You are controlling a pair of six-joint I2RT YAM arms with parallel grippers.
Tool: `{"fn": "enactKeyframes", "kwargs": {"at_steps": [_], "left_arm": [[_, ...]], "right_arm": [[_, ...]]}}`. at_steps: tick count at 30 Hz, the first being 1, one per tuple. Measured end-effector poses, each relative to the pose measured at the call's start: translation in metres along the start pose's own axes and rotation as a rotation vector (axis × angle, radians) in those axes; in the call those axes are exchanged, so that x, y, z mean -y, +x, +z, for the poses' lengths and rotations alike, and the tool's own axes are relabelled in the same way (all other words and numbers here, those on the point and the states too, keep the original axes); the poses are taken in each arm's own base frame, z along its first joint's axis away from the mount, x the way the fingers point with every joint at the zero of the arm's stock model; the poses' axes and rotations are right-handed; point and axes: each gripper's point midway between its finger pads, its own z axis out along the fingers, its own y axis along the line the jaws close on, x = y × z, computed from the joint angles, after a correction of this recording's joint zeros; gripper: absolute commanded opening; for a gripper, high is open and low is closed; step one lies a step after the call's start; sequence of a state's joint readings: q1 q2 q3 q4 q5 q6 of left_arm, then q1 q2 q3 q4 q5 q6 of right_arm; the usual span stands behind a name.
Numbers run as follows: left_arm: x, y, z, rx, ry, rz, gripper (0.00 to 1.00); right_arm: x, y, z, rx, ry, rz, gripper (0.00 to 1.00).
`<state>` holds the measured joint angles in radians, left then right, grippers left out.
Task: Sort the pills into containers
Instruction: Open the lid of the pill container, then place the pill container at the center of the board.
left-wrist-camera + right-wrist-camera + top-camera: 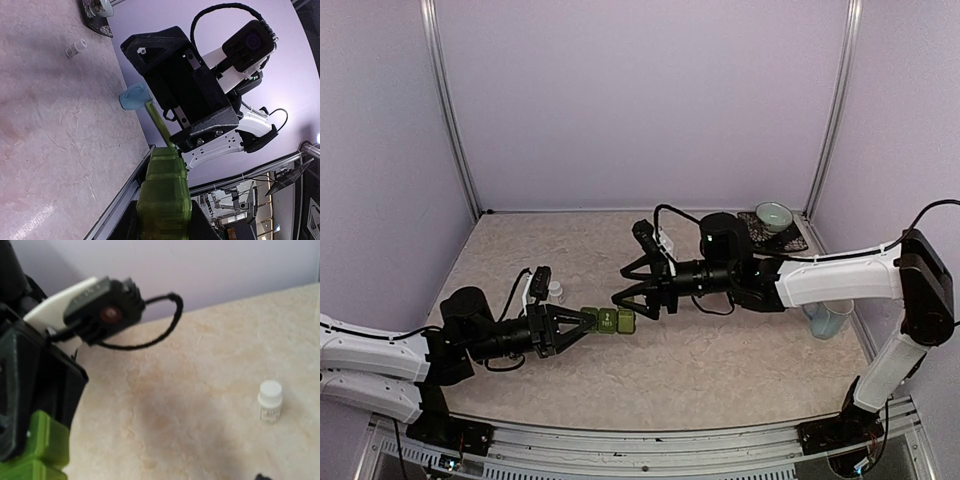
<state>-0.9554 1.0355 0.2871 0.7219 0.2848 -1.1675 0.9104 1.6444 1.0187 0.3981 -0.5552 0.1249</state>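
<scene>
Grip: left gripper [582, 323] is clamped on the near end of the container strip [608, 321], with a finger on each side.
Container strip: green and made of joined square compartments. It sticks straight out ahead of the left fingers, and its far end is free. In the left wrist view the strip [165, 200] fills the space between the fingers.
Flap: a thin green flap [159, 122] rises from the strip's far end and slants toward the other arm.
Right gripper: right gripper [618, 285] is just beyond the strip's free end and faces the left one. Its jaws are spread wide with nothing between them. Its lower finger is near the strip's tip, but contact cannot be told.
White bottle: white bottle [556, 291] stands upright on the table, just beside the left gripper on its far side. It also shows in the right wrist view [270, 401].
Mug: pale blue mug [830, 320] is well beyond the right gripper, beside that arm's forearm.
Bowl: green bowl [773, 216] sits on a dark rectangular tray, farthest from both grippers in the back corner.
Table: beige marbled table [720, 360] lies under everything.
</scene>
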Motion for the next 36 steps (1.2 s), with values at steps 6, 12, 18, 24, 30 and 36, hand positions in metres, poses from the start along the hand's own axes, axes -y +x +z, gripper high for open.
{"fn": "enactKeyframes", "kwargs": {"at_steps": [6, 12, 18, 24, 30, 36], "left_arm": [[0.001, 0.001, 0.001, -0.007, -0.004, 0.007, 0.24], [0.005, 0.001, 0.003, -0.016, 0.007, 0.017, 0.24], [0.001, -0.001, 0.005, -0.006, -0.012, 0.012, 0.25], [-0.029, -0.004, 0.013, -0.009, -0.099, -0.018, 0.3], [-0.072, -0.009, 0.024, -0.011, -0.2, -0.059, 0.3], [-0.108, -0.013, 0.041, -0.039, -0.25, -0.101, 0.28]], "right_arm": [[0.007, 0.003, 0.004, -0.027, 0.006, 0.019, 0.8], [0.011, 0.0, 0.003, -0.028, 0.005, 0.027, 0.85], [0.02, -0.003, -0.007, -0.037, 0.036, 0.046, 1.0], [0.024, -0.035, -0.035, -0.002, 0.106, 0.013, 1.0], [0.026, -0.061, -0.073, 0.052, 0.219, -0.027, 1.0], [0.036, -0.04, -0.091, 0.019, 0.323, -0.007, 1.0]]}}
